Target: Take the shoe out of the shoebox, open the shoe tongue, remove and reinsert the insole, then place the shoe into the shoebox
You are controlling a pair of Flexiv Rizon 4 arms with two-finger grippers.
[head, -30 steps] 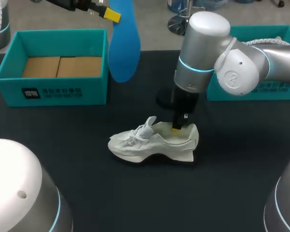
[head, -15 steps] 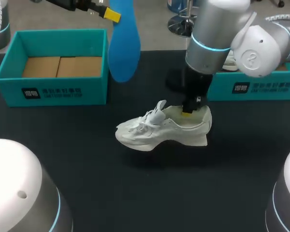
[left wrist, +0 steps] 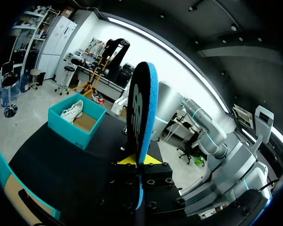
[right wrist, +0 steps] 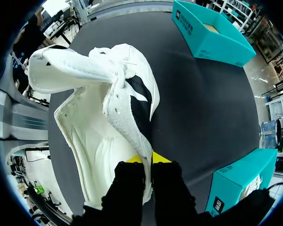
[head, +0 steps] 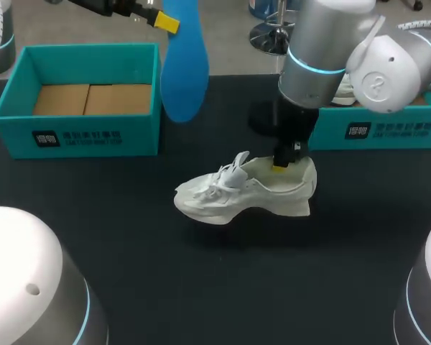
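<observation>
The white shoe point(head: 244, 190) is gripped at its heel collar by the right claw point(head: 280, 164), which is clamped on the collar wall with one yellow tip inside the opening and one outside, as the right wrist view confirms point(right wrist: 146, 157). The grip seems chosen to steady the shoe with its mouth upward, open for the insole. The sole appears slightly raised, with a shadow beneath. The tongue is turned up towards the toe.

The blue insole point(head: 183, 65) is held upright, beyond the shoe on its toe side and well apart from it. The left claw point(head: 169, 21) is closed on the middle of the insole. It is thus judged to be out and awaiting reinsertion.

The black surface point(head: 129, 251) also carries a teal shoebox point(head: 79, 100) beyond the shoe's toe, its cardboard floor showing. A second teal shoebox point(head: 373, 129) stands beyond the heel and holds another white shoe point(head: 343, 88).
</observation>
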